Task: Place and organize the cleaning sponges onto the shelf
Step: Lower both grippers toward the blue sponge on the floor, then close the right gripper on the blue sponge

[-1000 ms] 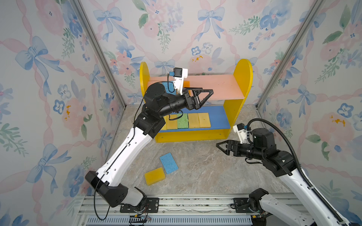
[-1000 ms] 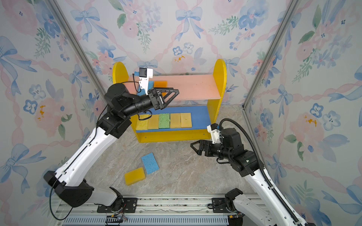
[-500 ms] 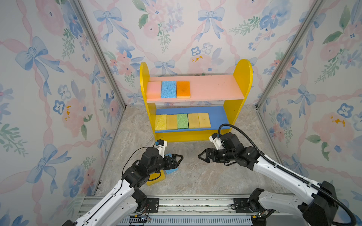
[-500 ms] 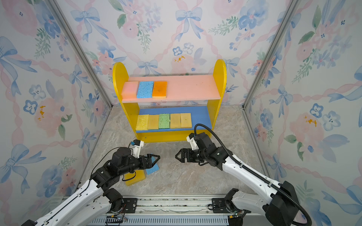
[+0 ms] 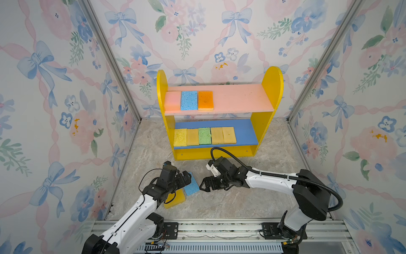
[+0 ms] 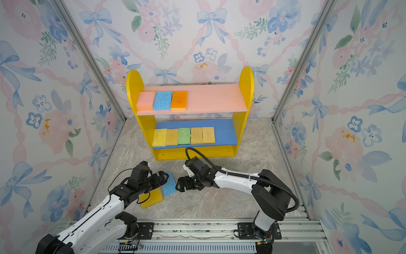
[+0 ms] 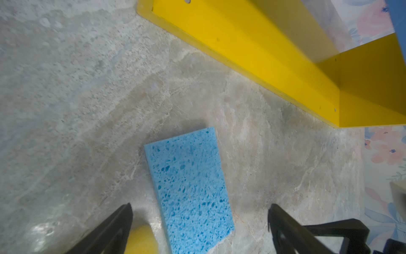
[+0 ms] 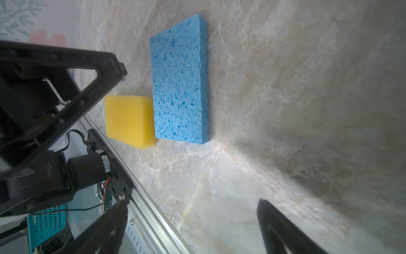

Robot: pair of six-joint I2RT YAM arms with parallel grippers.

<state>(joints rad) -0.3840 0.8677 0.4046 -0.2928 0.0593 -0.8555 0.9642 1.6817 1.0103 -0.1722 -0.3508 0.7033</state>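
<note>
The loose blue sponge (image 5: 193, 188) (image 7: 189, 187) lies flat on the stone floor (image 5: 230, 202), in front of the shelf (image 5: 271, 88); the loose yellow sponge (image 5: 175, 201) (image 8: 129, 121) lies flat too and touches its side, nearer the metal rail (image 5: 219, 227); the other sponges are up on the shelf; on the pink top board (image 5: 239, 99) sit a pink sponge (image 5: 172, 101), a second blue sponge (image 5: 189, 100) and an orange sponge (image 5: 205, 100), side by side at the left end; on the blue bottom board (image 5: 245, 132) lies a row of five sponges (image 5: 204, 136), yellow, tan, green, tan, tan, each touching the next; the left gripper (image 5: 187, 178) (image 7: 200, 207) hangs low over the loose blue sponge with its fingers spread wide, and it holds nothing; whether it touches the sponge I cannot tell; the right gripper (image 5: 203, 185) (image 8: 192, 202) is just beside the same sponge on the other side, its fingers spread wide too, and it is empty; both arms reach in from the rail.
</note>
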